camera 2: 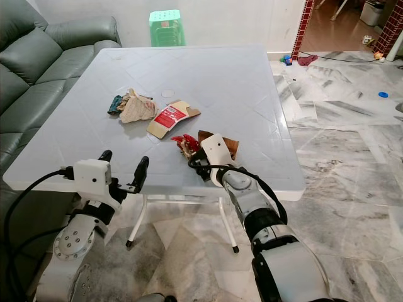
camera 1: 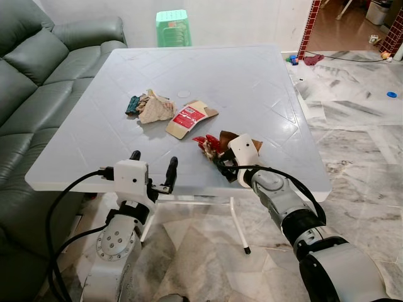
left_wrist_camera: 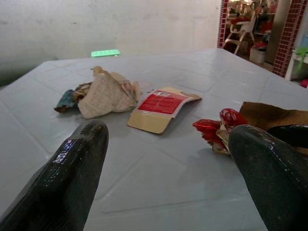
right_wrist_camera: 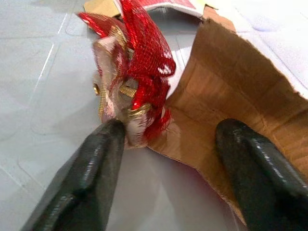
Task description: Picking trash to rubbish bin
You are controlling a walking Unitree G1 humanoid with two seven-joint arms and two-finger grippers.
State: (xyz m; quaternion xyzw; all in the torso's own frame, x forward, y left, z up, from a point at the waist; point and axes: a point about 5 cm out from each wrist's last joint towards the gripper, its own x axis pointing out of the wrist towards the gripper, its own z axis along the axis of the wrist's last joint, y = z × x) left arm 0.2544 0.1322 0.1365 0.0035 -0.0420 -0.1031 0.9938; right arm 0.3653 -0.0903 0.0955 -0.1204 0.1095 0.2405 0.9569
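On the near part of the pale grey table (camera 1: 252, 82) lies a small bundle of red mesh (right_wrist_camera: 144, 57) wrapped round a crumpled pinkish scrap with gold-coloured bits (what the scrap is cannot be told). It sits against the torn edge of a piece of brown cardboard (right_wrist_camera: 240, 96), which stands curled partly upright on the tabletop beside it.

The right gripper (right_wrist_camera: 168, 159) is down at the table with its two black fingers spread apart; one fingertip (right_wrist_camera: 103, 144) touches the bottom of the red bundle, the other rests over the cardboard, and nothing is clamped between them.

The left gripper (camera 1: 153, 172) hovers at the near table edge, well apart from the trash, its fingers also parted and holding nothing.

Farther in on the table lie a tan card with a red label (camera 1: 189, 118) and, just beside it toward the sofa, a crumpled beige wrapper (camera 1: 154, 109) with a dark teal scrap (camera 1: 133, 105) touching it.

A grey-green sofa (camera 1: 38, 75) stands along the robot's left, and a green plastic stool (camera 1: 173, 28) stands beyond the far table edge on the marble floor (camera 1: 359, 138).
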